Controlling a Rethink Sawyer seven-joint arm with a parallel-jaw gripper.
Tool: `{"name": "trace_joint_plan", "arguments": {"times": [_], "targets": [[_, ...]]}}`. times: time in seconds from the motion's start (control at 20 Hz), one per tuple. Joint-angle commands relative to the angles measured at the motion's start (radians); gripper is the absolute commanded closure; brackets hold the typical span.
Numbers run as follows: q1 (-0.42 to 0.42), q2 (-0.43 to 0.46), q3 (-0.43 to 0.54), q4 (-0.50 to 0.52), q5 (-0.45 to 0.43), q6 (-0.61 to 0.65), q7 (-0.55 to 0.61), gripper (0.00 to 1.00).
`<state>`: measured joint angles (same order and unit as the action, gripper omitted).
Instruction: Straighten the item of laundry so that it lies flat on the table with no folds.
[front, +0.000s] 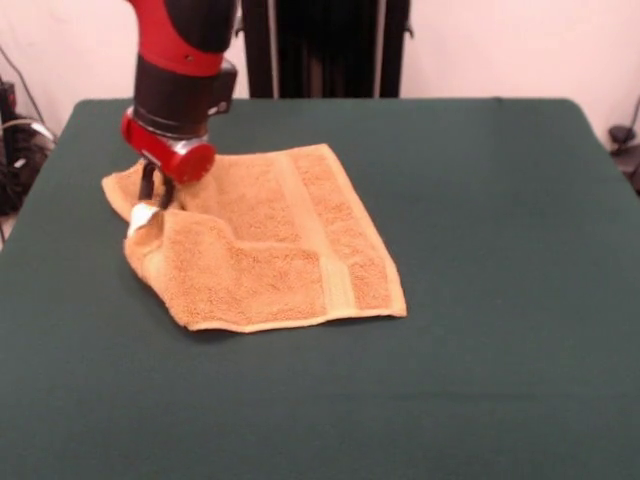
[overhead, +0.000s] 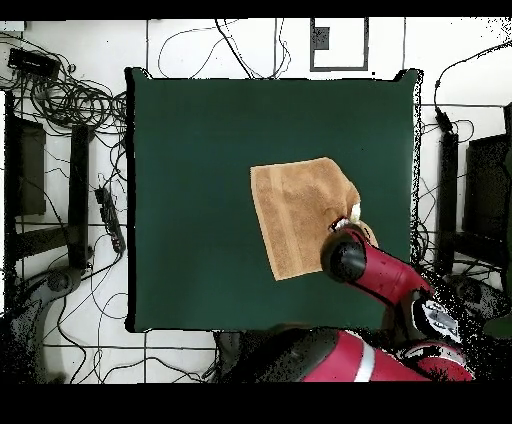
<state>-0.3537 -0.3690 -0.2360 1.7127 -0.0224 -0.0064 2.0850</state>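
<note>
Your gripper (front: 156, 188) is down on the folded corner of the towel (front: 270, 245), right by the white care tag (front: 140, 215). The jaws appear clenched on a pinch of cloth there, though the wrist hides much of them. To do this well, keep the grip on the top layer only and draw it outward, away from the towel's flat body, staying low so the fold peels open rather than dragging the whole piece across the table (front: 480, 200). The towel's flat part, with its woven band, spreads away from the jaws; the rumpled, doubled edge lies directly under and just beside them.
</note>
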Motion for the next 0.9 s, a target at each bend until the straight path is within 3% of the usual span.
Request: {"name": "trace_joint_plan", "arguments": {"times": [0.05,0.5,0.65,0.9], "targets": [[0.131,0.114,0.062,0.109,0.070,-0.067,0.238,0.00],[0.124,0.102,0.033,0.042,0.045,-0.067,0.164,0.00],[0.070,0.101,0.079,-0.025,0.009,-0.028,0.099,0.00],[-0.032,0.040,0.180,-0.121,-0.069,0.141,-0.052,0.00]]}}
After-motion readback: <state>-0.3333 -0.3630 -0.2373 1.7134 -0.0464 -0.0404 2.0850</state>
